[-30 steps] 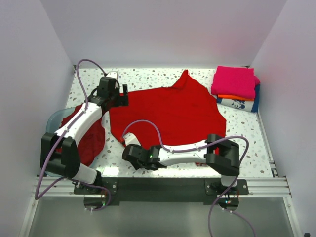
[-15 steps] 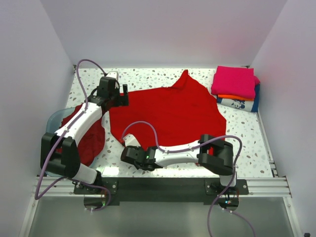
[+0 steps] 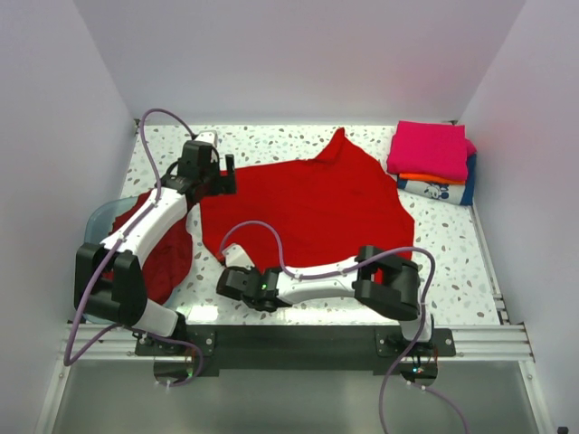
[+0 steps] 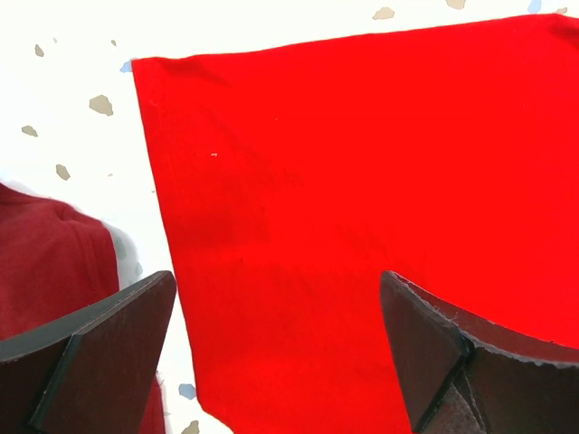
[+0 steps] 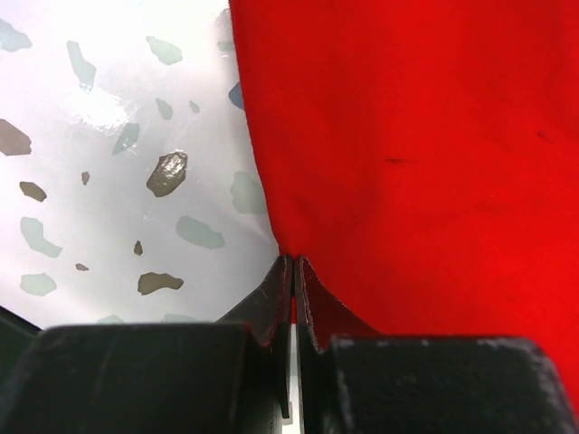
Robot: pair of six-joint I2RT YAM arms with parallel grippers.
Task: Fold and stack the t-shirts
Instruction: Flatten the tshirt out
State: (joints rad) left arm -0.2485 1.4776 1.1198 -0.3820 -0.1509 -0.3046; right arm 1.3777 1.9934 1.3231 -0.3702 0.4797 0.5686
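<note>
A bright red t-shirt lies spread across the middle of the table. My right gripper sits low at the shirt's near-left edge. In the right wrist view the jaws are pinched together on the hem of the red cloth. My left gripper hovers over the shirt's far-left corner; its fingers stand wide apart above the red fabric with nothing between them. Folded t-shirts are stacked at the back right: magenta on top, orange and white with blue print beneath.
A translucent teal tub stands at the left edge with a darker red shirt spilling from it, also at the left of the left wrist view. White walls close in the speckled table on three sides.
My right gripper has slid a little to the left along the shirt's near edge and closed on the hem. The left arm has not moved.
</note>
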